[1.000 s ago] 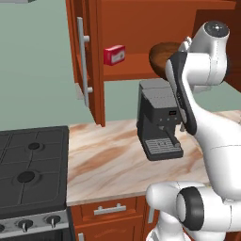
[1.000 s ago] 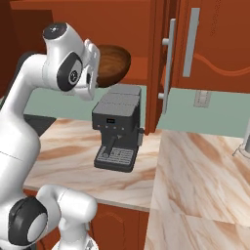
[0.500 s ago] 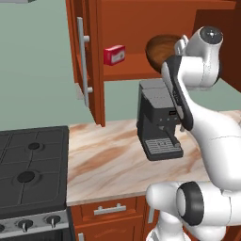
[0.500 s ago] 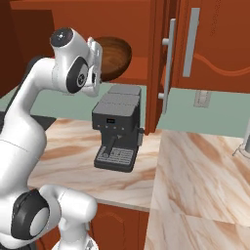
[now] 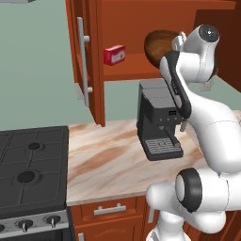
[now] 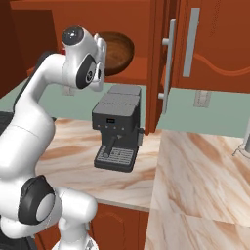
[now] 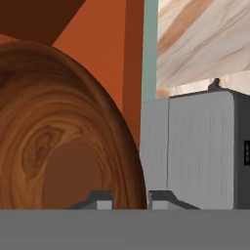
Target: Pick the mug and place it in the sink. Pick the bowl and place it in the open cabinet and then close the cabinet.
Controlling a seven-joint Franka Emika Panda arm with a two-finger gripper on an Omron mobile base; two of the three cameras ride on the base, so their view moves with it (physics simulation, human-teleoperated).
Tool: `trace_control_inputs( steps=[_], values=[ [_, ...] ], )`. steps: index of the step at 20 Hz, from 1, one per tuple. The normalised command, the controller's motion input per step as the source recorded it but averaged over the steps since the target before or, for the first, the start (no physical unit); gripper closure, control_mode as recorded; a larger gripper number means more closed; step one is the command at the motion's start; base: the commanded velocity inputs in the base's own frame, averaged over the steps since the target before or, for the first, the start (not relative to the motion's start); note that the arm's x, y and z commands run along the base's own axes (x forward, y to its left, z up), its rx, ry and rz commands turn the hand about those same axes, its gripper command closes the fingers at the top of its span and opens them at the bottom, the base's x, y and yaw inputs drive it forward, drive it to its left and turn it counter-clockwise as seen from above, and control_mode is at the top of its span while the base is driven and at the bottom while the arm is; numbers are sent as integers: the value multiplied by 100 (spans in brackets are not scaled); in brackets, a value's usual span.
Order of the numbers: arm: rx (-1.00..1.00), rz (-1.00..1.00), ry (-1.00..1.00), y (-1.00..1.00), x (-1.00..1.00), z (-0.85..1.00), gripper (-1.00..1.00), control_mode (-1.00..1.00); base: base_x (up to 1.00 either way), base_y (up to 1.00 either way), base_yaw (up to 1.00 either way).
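The dark brown wooden bowl point(image 5: 156, 45) hangs tipped on its side at the level of the open cabinet's shelf point(image 5: 134, 67), above the coffee machine. My gripper point(image 5: 176, 43) is shut on the bowl's rim. From the right side the bowl point(image 6: 117, 51) shows its darker inside, with the gripper point(image 6: 100, 47) at its left edge. In the hand view the bowl point(image 7: 58, 141) bulks large at the left, its rim pinched between the fingertips of the gripper point(image 7: 131, 199). The mug and the sink are out of view.
A grey coffee machine point(image 5: 158, 117) stands on the marble counter point(image 5: 103, 160) right under the bowl. A small red box point(image 5: 114, 54) sits on the shelf's left part. The cabinet's left door point(image 5: 84, 61) stands open, as does another door point(image 6: 168, 63). A stove point(image 5: 28, 164) lies left.
The arm has raised the bowl and carried it a little closer to the cabinet's shelf. The grip on the rim is unchanged.
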Motion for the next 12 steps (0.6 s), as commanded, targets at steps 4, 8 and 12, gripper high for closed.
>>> trace_control_inputs(
  steps=[4, 8, 12],
  values=[
    [6, 2, 0, 0, 38, 0, 100, -100, 0, 0, 0],
    [5, 2, 0, 1, 43, -6, 100, -100, 0, 0, 0],
    [5, 1, 0, 0, 39, -17, 100, -100, 0, 0, 0]
  ],
)
